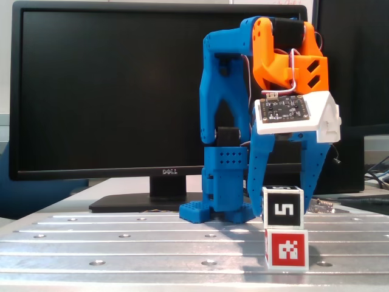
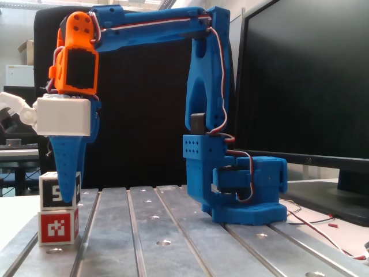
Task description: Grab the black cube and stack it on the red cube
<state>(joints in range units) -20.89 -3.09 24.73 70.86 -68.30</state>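
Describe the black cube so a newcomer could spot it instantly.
Start at the blue arm in front of the Dell monitor and follow it down to the gripper. Between its blue fingers sits the black cube, directly atop the red cube. Its black face bears a white "5"; the lower one is red and pixel-patterned.
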